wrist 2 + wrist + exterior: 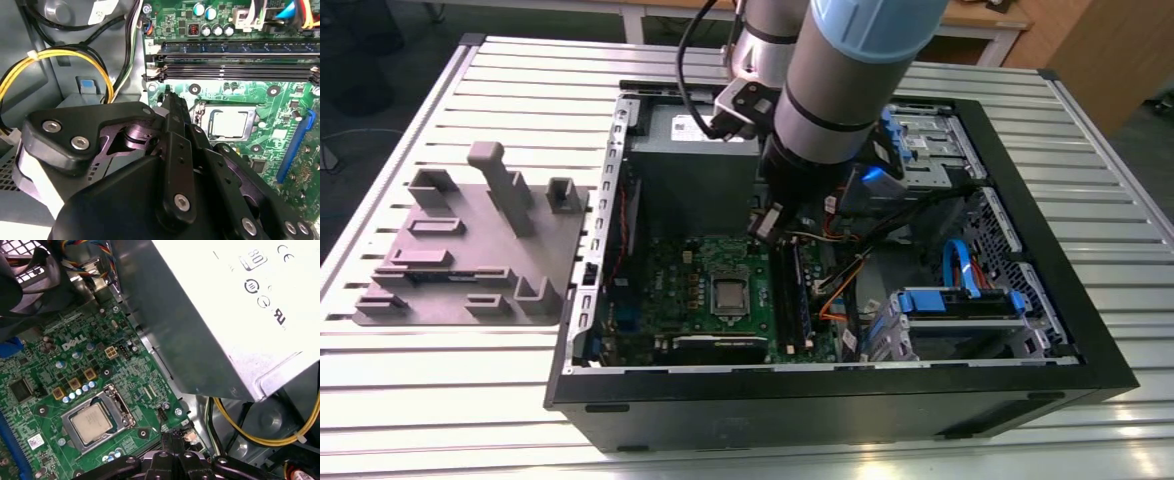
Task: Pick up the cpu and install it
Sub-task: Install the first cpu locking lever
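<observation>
Inside the computer case, cpu seated in socket on green board, pincer clenched empty nearby

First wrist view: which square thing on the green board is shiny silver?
The cpu, the flat silvery-grey square chip inside the metal frame. The small tan square parts nearby are far tinier, and the flat black square chip is dark.
</observation>
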Controlling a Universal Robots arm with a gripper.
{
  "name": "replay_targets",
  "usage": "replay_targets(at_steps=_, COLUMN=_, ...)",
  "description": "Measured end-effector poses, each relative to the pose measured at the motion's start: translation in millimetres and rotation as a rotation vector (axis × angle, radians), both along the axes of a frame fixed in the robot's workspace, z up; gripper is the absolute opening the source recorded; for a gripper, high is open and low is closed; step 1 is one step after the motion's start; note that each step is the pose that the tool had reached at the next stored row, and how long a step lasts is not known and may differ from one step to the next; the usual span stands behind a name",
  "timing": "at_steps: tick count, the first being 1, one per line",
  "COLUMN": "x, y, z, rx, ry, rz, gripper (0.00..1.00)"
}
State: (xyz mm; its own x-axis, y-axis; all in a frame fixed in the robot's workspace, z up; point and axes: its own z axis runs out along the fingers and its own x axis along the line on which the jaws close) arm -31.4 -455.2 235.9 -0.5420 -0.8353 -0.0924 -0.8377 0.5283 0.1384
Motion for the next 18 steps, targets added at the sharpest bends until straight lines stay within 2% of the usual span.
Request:
replay_targets(at_steps=7, x=-6.0, y=1.3, z=-0.3, rx=-0.0013, ry=0.0000, rz=0.010, gripper=0.10)
replay_targets(at_steps=11, x=-6.0, y=-2.9, z=-0.2, rx=-0.0102, ry=0.0002, rz=0.010, gripper=0.10)
replay_targets(at_steps=18, x=-6.0, y=-9.0, z=-0.2, rx=-0.0109, ry=0.0001, rz=0.013, gripper=0.10)
